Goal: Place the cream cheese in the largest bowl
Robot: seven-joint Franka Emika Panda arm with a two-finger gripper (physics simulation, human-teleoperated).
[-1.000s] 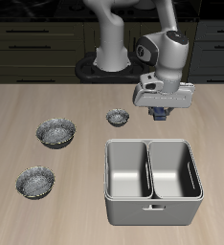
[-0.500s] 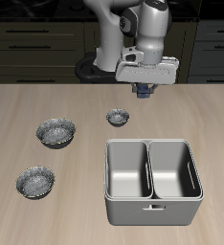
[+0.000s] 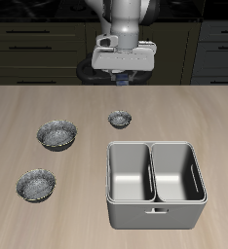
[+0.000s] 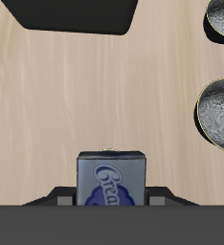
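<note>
While the gripper (image 3: 120, 81) hangs high above the back of the table (image 3: 28, 117), its fingers are pinched on the cream cheese (image 4: 110, 180) — the wrist view shows the dark blue box with its paler label held between them, clear of the wood below. In the exterior view the box is mostly hidden under the gripper body, so only a dark bit shows there.

Just in front of the gripper, on the table, sits the tiny silver bowl (image 3: 120, 119). Farther from it, toward the table's side, lies the largest bowl (image 3: 57, 133), round and speckled inside, standing empty; the wrist view catches part of it too (image 4: 220, 111). Nearer the front edge, apart from that one, rests the shallower silver bowl (image 3: 36, 184), also empty.

On the other side of the table stands a grey two-compartment bin (image 3: 153, 184) — both compartments are empty. The cream cheese is well apart from the largest bowl, up in the air rather than over it.
</note>
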